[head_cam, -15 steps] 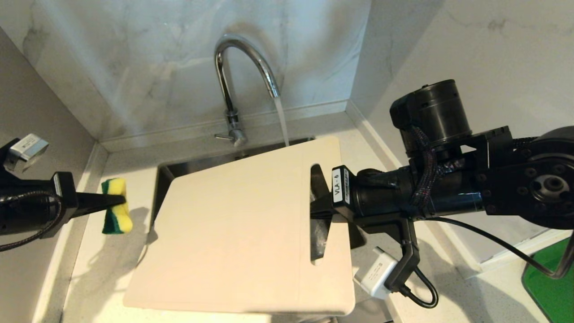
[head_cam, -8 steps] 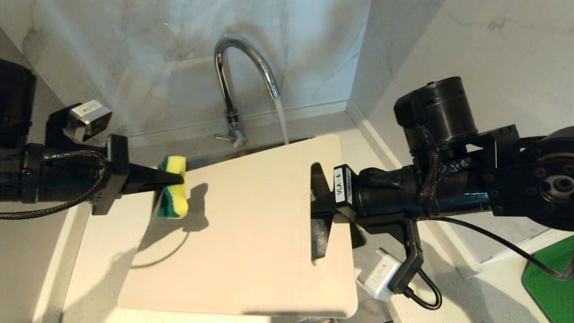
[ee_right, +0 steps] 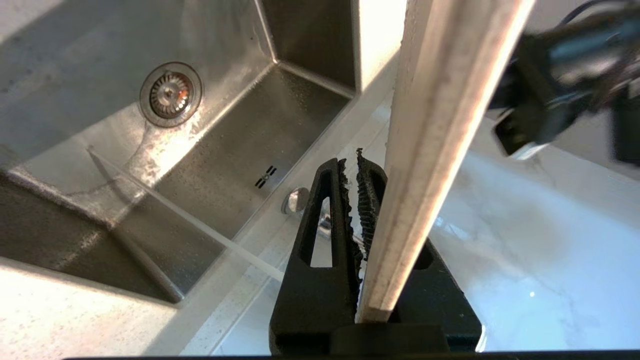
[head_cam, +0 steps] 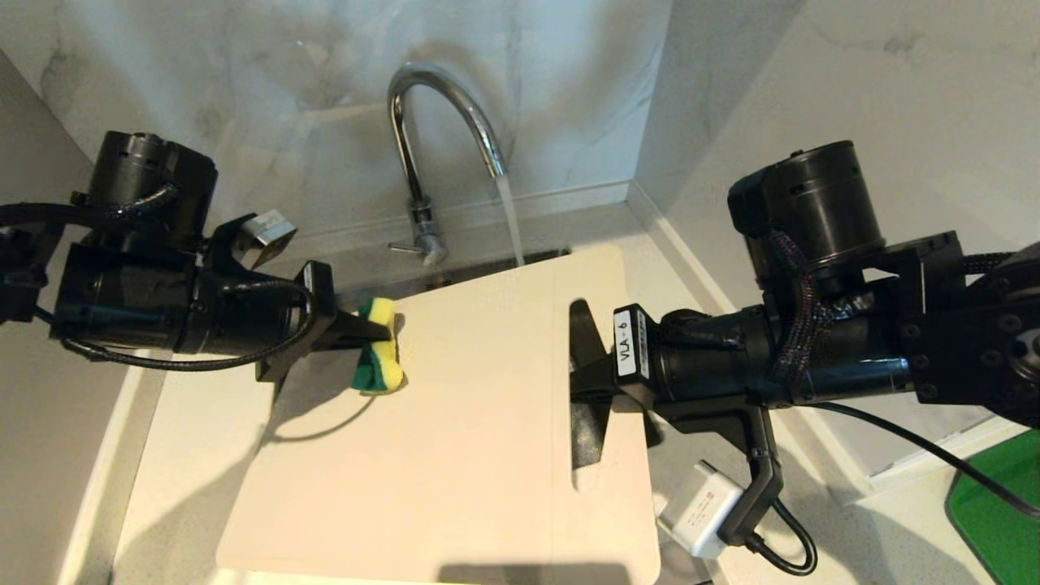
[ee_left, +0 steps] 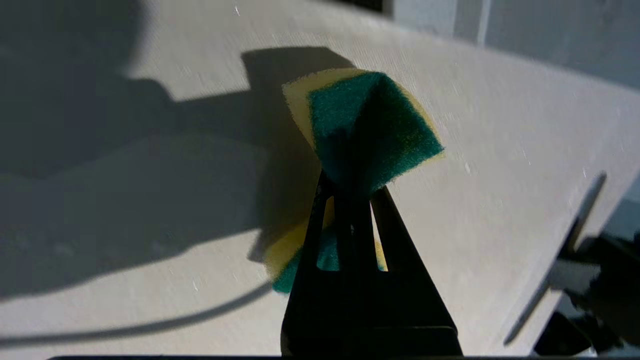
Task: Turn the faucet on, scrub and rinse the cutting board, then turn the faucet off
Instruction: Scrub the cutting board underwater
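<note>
Cutting board [head_cam: 455, 422]: cream-white, nearest the camera, held tilted over the sink; long slot handle at its 3 o'clock end; a fine scored line runs beside the slot.
Right gripper [head_cam: 587, 388]: comes in from 3 o'clock, clenched on the cutting board at the slot; in the right wrist view the board's edge [ee_right: 425, 150] sits between the ribbed fingers [ee_right: 370, 200].
Label: white tag on the right gripper's body reads "VLA-6".
White block [head_cam: 697, 510]: mounted under the right wrist, cable plugged in; its print is too small to read.
Left gripper [head_cam: 382, 331]: comes in from 9 o'clock, clamped on the sponge above the board's far left part.
Sponge [head_cam: 379, 357]: yellow with a green scouring face, pinched at its middle [ee_left: 365, 130], over the board; whether it touches cannot be told.
Sink [ee_right: 240, 150]: steel basin under the board, drain strainer [ee_right: 171, 94] in its floor.
Faucet [head_cam: 431, 146]: chrome gooseneck at 12 o'clock, small lever [head_cam: 404, 247] at its base.
Water [head_cam: 510, 219]: stream falls from the spout behind the board's far edge.
</note>
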Controlling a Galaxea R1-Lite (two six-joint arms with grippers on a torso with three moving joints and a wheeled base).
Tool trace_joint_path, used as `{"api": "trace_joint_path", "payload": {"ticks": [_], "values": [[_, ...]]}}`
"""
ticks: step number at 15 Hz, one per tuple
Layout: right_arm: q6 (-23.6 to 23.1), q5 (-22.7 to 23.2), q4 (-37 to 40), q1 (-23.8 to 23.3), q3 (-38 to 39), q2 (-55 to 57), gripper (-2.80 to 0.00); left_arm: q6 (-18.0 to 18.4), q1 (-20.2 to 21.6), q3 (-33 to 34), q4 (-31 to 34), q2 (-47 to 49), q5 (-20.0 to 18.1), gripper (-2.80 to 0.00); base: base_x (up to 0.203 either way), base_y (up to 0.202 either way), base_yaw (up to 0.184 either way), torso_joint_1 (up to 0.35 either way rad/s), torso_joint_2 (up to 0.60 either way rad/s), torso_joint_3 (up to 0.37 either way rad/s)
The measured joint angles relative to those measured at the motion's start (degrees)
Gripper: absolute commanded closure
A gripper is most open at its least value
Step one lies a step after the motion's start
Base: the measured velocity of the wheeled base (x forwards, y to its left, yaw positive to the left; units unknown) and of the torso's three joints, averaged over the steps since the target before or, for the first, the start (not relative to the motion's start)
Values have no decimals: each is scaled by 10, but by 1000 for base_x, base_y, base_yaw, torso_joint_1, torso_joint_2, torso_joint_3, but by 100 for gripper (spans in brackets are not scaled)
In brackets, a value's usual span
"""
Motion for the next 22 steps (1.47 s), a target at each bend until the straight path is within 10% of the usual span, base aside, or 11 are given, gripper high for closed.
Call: {"api": "trace_joint_path", "payload": {"ticks": [11,22], "values": [[2,-1,0,-7,6,-9,0,10,80,2,4,31,-24,0,0,0,0,0,0,0],[5,-2,-1,-9,6,-8,0,129,243,110,-1,27,-104,0,0,0,0,0,0,0]]}}
